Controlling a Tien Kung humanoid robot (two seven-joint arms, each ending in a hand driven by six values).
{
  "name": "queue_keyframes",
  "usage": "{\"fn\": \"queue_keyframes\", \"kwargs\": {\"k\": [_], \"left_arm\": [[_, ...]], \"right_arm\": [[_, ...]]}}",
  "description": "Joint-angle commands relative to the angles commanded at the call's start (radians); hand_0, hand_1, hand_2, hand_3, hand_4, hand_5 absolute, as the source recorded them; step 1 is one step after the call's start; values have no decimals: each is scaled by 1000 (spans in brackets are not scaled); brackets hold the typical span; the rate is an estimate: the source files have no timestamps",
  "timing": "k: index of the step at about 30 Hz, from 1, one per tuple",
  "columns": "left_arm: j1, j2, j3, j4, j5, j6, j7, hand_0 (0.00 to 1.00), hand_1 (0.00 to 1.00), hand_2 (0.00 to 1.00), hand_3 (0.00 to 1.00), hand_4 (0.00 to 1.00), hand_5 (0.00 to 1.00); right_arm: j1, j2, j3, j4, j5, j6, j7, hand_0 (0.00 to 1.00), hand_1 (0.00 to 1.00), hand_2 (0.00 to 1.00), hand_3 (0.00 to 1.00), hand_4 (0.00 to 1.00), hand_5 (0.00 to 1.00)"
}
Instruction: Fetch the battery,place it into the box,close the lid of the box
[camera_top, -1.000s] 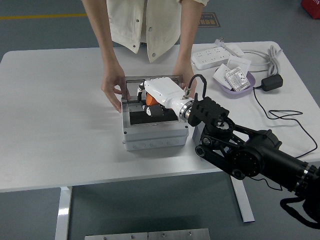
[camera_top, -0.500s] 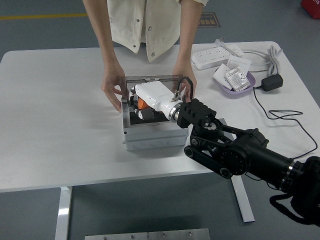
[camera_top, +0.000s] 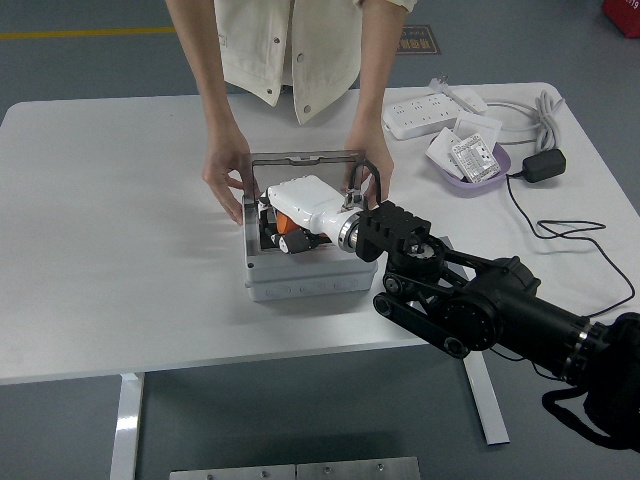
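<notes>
A grey box (camera_top: 300, 286) stands mid-table with its clear, grey-framed lid (camera_top: 300, 158) raised upright at the back. My right hand (camera_top: 283, 232), white with black parts and the orange battery between its fingers, reaches down into the box from the right, and its front end is sunk below the rim. The black right arm (camera_top: 470, 305) comes in from the lower right. No battery shows apart from the hand; the box's inside is mostly covered by it. A person at the far side steadies the box, one hand (camera_top: 225, 182) on its left wall and the other hand (camera_top: 372, 165) at its right rear corner.
A purple tray (camera_top: 497, 172) with white adapters sits at the right rear, beside a white power strip (camera_top: 428, 116). A black adapter (camera_top: 543, 165) and its cable (camera_top: 560, 232) trail along the right side of the table.
My right hand has shifted left and dropped lower into the box. The person's hands and the upright lid have stayed put.
</notes>
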Motion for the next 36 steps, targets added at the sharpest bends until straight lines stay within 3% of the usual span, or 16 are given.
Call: {"fn": "queue_keyframes", "kwargs": {"k": [3,4,9,10,15,16,23,36], "left_arm": [[1,-1,-1,0,1,-1,1,579,754,589,525,156,2],[1,-1,-2,0,2,-1,1,577,754,588,524,147,2],[4,-2,-7,0,7,-2,2,577,754,588,524,147,2],[4,-2,-8,0,8,-2,2,576,754,588,521,141,2],[5,-2,-9,0,9,-2,2,576,754,588,521,141,2],[6,-2,-8,0,8,-2,2,576,754,588,521,135,2],[10,-6,-9,0,10,-2,4,575,754,588,522,129,2],[18,-12,-3,0,7,-3,9,570,754,588,524,103,2]], "right_arm": [[1,-1,3,4,-2,-1,-2,390,406,472,598,524,219],[1,-2,3,5,-3,-1,-3,434,444,517,615,683,328],[1,-3,10,12,-2,1,-8,434,444,517,615,683,328],[1,-4,12,15,-1,1,-9,467,463,510,613,770,456],[-1,-7,20,25,3,5,-14,467,463,510,613,770,456],[-2,-8,22,27,3,5,-15,500,477,531,609,837,580],[-11,-22,61,76,38,37,-31,503,482,532,611,843,606],[-10,-100,226,269,151,179,-86,492,463,525,603,835,601]]}}
